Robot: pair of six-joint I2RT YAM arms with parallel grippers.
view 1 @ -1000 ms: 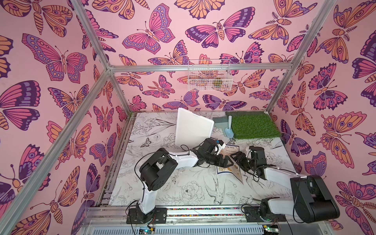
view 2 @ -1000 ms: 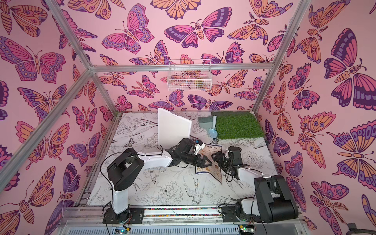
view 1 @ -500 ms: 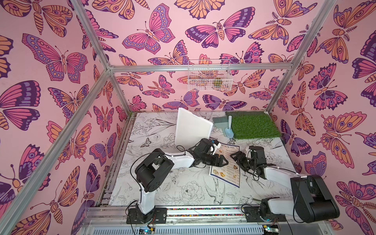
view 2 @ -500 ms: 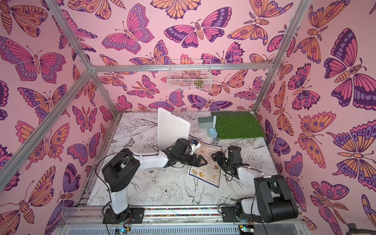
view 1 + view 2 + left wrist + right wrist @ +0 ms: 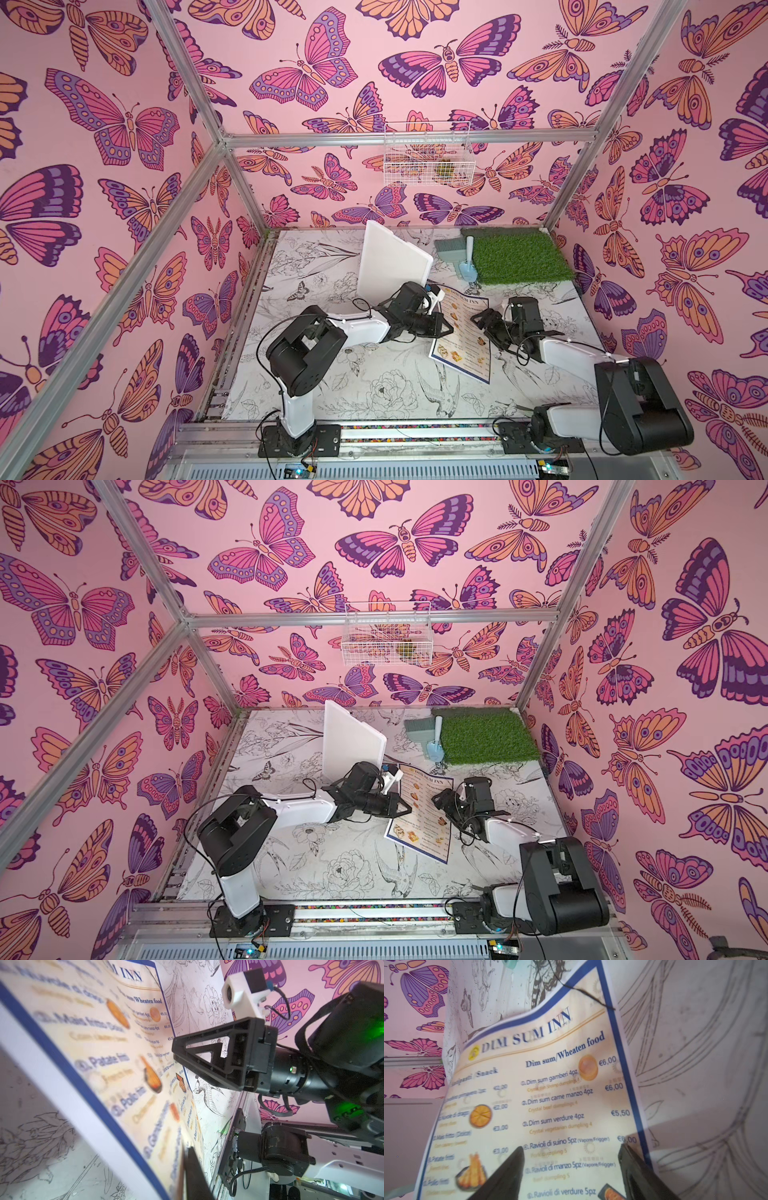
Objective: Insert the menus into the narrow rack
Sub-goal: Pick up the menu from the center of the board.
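Just right of centre in both top views, the menu (image 5: 463, 336) (image 5: 424, 816) rests on the tabletop (image 5: 332, 374) between the two arms, heading toward the top of the frame.

State of the left gripper (image 5: 442, 330): jaws closed together at the sheet's frame-left edge, apparently pinching it. From its wrist camera the sheet bows up off the table beside one dark finger (image 5: 193, 1172).

State of the right gripper (image 5: 484, 322): fingers spread wide over the frame-right side of the sheet, holding nothing.

Up and left of the menu in frame, near but apart, the narrow rack (image 5: 392, 262) stands tilted. Its slot cannot be made out.

Step in hand, by my judgement: securing and raising the sheet. Pinch near the border, bring the right fingers onto the opposite edge before lifting, and hold the sheet taut so it does not sag at the rack.
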